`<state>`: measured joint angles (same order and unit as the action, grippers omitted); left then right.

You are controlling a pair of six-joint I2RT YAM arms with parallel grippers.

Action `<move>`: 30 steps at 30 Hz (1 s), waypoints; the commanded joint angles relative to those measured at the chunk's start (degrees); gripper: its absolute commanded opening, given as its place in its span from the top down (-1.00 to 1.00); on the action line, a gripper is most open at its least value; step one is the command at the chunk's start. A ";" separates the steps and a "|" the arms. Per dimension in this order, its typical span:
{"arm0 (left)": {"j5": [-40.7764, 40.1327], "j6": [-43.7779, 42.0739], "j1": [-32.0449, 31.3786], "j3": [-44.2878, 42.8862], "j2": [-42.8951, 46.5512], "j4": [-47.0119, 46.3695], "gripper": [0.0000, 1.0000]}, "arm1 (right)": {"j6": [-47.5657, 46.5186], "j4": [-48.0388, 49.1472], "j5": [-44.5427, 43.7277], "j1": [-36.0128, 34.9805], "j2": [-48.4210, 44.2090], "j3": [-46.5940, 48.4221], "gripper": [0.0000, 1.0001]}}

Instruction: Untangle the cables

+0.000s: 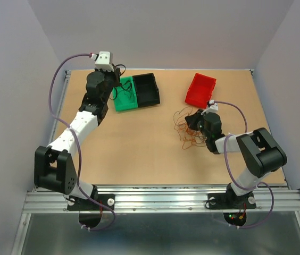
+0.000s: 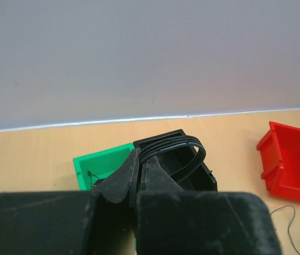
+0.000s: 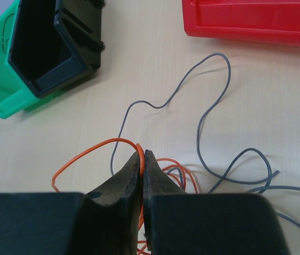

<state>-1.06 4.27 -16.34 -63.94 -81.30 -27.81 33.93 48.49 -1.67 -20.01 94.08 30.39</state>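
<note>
Top view: green bin (image 1: pixel 119 106) and black bin (image 1: pixel 154 100) sit touching at the far L of the bench (image 1: pixel 139 151). The red bin (image 1: pixel 200 89) is far R, well apart from them. A thin dark squiggle lies in the green bin; the black bin's inside is too dark to read. L hand (image 1: pixel 119 74) hangs over the green bin's far edge, and its state can't be told from here. The main heap of cables (image 1: pixel 184 137) lies loose on the bench near the red bin, w/ the R hand (image 1: pixel 192 119) down at it.

L wrist view: L hand (image 2: pixel 138 159) has its fingers together, clamped on black strands (image 2: pixel 184 144) that arch up in a few loops over the black bin (image 2: pixel 206 178). Green bin (image 2: pixel 99 162) is beside it w/ a small black curl inside; red bin (image 2: pixel 293 159) is off at the other side.

R wrist view: R hand (image 3: pixel 142 155) is pinched tight on an orange strand (image 3: pixel 86 151) — it loops out over the bench. Grey strands (image 3: pixel 214 101) wander btw the hand and the red bin (image 3: pixel 251 21). Black bin (image 3: pixel 59 74) overlaps the green bin (image 3: pixel 1 101) in the top corner.
</note>
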 commanded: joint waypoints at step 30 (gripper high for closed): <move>15.38 0.03 5.09 -0.22 5.18 0.91 1.00 | -0.09 4.60 0.62 -0.29 -3.12 -2.35 0.99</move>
<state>10.44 2.96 -10.92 -63.99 -79.85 -25.82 33.93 48.97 -1.06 -20.01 92.27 29.15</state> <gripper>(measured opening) 0.052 0.066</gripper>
